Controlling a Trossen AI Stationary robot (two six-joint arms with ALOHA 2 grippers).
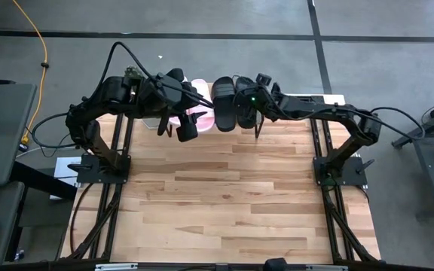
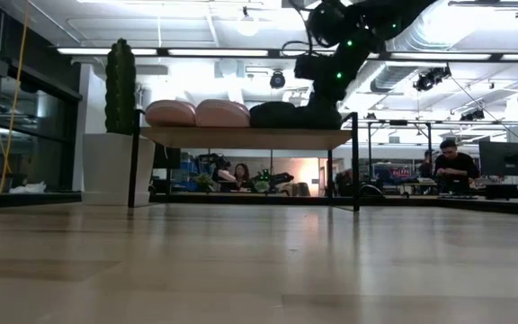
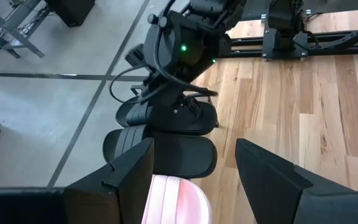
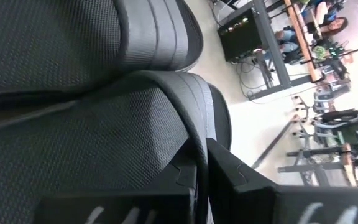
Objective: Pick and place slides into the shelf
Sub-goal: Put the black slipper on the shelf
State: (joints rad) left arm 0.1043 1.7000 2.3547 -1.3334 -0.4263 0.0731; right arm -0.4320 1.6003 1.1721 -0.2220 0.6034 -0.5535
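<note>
The shelf (image 2: pixel 241 137) stands at the table's far edge and carries all the slides side by side on its wooden top. Two pale pink slides (image 2: pixel 171 112) (image 2: pixel 222 112) lie on the left and a black slide (image 2: pixel 272 114) beside them. The other black slide (image 3: pixel 166 118) lies furthest right, under my right gripper (image 1: pixel 249 105), which is shut on it. My left gripper (image 1: pixel 185 128) hovers open above the near end of a pink slide (image 3: pixel 174 199), touching nothing. My right gripper (image 4: pixel 202 158) pinches a thin raised edge (image 4: pixel 199 149) of the outer black slide between its two fingers, coming from above and slanting down toward the left. The slide rests flat on the shelf top next to the other black slide (image 4: pixel 73 37).
A white pot with a tall green cactus (image 2: pixel 120 85) stands just left of the shelf. The wooden table (image 1: pixel 224 203) stretches toward the near edge in front of the shelf. People sit at desks in the room beyond (image 2: pixel 457 162).
</note>
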